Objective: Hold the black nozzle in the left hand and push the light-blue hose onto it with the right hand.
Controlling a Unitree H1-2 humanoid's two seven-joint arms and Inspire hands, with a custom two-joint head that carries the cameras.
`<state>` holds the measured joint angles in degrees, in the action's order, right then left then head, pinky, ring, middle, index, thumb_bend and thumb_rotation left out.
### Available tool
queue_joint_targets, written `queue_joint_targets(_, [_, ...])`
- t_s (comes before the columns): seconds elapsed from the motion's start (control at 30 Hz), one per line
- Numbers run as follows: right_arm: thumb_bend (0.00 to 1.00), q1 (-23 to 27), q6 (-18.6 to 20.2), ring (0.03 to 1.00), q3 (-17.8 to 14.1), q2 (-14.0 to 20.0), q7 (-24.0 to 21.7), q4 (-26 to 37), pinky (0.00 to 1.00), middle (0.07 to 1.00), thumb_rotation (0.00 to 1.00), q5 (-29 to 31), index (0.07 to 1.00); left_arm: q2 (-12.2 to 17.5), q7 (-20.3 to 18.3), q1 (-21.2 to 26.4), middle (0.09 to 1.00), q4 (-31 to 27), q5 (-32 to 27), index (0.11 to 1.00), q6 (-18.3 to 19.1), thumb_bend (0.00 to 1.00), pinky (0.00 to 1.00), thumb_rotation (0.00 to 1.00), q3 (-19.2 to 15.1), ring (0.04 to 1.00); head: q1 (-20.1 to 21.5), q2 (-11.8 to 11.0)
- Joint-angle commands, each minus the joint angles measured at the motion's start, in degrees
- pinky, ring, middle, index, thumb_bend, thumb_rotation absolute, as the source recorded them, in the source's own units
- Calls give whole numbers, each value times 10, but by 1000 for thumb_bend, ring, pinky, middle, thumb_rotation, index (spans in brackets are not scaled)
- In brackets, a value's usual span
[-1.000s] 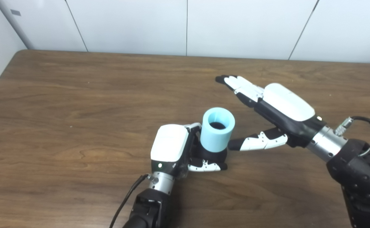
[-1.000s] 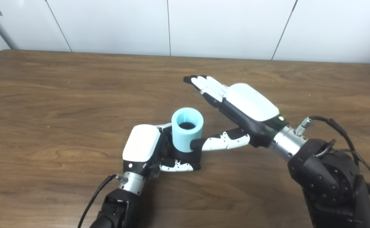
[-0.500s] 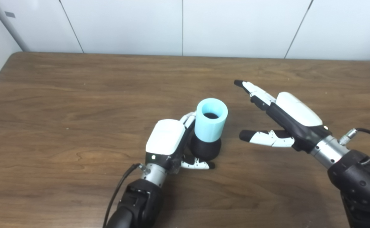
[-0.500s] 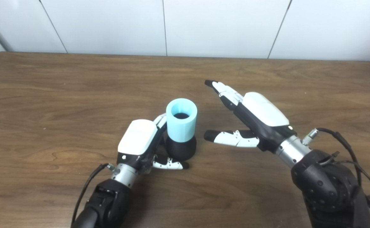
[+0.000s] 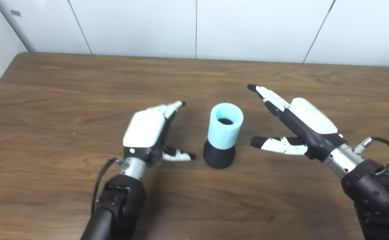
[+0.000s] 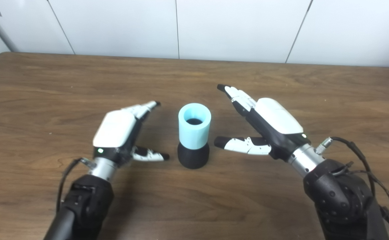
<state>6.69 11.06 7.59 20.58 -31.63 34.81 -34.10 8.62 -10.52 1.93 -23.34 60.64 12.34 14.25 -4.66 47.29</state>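
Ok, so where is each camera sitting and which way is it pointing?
Left eye view: on the head, looking down at the table; left hand and right hand show, both open.
Right eye view: beside it, aimed alike; the same arms show.
Shared: hose standing on nozzle between the hands, touching neither.

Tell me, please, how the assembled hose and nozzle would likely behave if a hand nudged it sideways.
The light-blue hose stands upright on the black nozzle, tall over a small base, so it would probably tip rather than slide. Being round, it would likely roll once down. It keeps its shape unheld, so it seems fairly stiff.
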Motion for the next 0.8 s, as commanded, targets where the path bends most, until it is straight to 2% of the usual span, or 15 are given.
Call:
queue_joint_targets(0.0, [598, 7, -9, 975, -5, 6, 18, 0, 855, 990, 1000, 2, 1000, -2, -22, 26, 839, -38, -19, 852, 14, 1000, 660, 154, -19, 801, -1, 1])
queue_joint_targets(0.07, [603, 6, -12, 974, -6, 7, 23, -5, 855, 989, 1000, 4, 1000, 2, -60, 37, 810, -64, -43, 819, 37, 1000, 604, 108, -41, 753, 0, 1])
queue_joint_targets(0.2, [599, 4, -21, 973, -9, 10, 35, -17, 860, 989, 1000, 11, 1000, 19, -119, 60, 760, -101, -88, 785, 79, 988, 549, 93, -85, 674, 3, 1])
queue_joint_targets(0.3, [593, 1, -21, 970, -11, 10, 43, -23, 856, 986, 1000, 13, 1000, 30, -130, 69, 708, -112, -118, 770, 99, 976, 455, 117, -118, 600, 4, 1])
queue_joint_targets(0.33, [590, 1, -21, 968, -11, 10, 45, -25, 854, 985, 1000, 15, 1000, 31, -129, 70, 710, -113, -125, 768, 102, 968, 451, 124, -124, 600, 4, 1])
queue_joint_targets(0.37, [589, -2, -14, 967, -15, 5, 49, -29, 854, 984, 1000, 26, 1000, 29, -117, 68, 711, -111, -153, 766, 105, 963, 449, 128, -145, 600, 7, 2])
queue_joint_targets(0.4, [570, -5, -8, 963, -19, -2, 53, -33, 850, 988, 974, 36, 1000, 22, -103, 66, 706, -108, -184, 765, 106, 898, 455, 163, -165, 610, 7, 2])
queue_joint_targets(0.47, [549, -14, 6, 950, -29, -22, 69, -43, 850, 986, 969, 58, 999, -12, -63, 60, 700, -97, -263, 746, 112, 839, 487, 173, -218, 616, 7, 2])
queue_joint_targets(0.53, [562, -21, 18, 934, -39, -44, 87, -54, 858, 980, 994, 73, 997, -43, -30, 56, 700, -87, -319, 732, 112, 788, 494, 186, -255, 612, 8, 2])
queue_joint_targets(0.57, [561, -26, 24, 925, -48, -59, 100, -61, 860, 972, 997, 87, 998, -56, -14, 52, 700, -80, -345, 728, 110, 726, 517, 230, -273, 627, 11, 3])
queue_joint_targets(0.63, [569, -34, 36, 909, -63, -86, 121, -75, 814, 964, 1000, 114, 997, -74, 9, 44, 708, -70, -388, 733, 109, 628, 550, 265, -300, 648, 11, 3])
queue_joint_targets(0.67, [565, -38, 40, 908, -73, -103, 132, -83, 799, 968, 1000, 135, 999, -81, 10, 36, 711, -67, -421, 739, 107, 620, 564, 290, -311, 656, 14, 3])
queue_joint_targets(0.7, [534, -41, 43, 906, -80, -113, 140, -87, 780, 969, 1000, 149, 1000, -84, 12, 29, 748, -65, -445, 779, 106, 554, 618, 366, -316, 697, 14, 3])
queue_joint_targets(0.77, [506, -46, 43, 901, -94, -141, 162, -101, 752, 967, 1000, 178, 1000, -88, 10, 6, 780, -59, -497, 829, 96, 511, 673, 439, -324, 736, 19, 5])
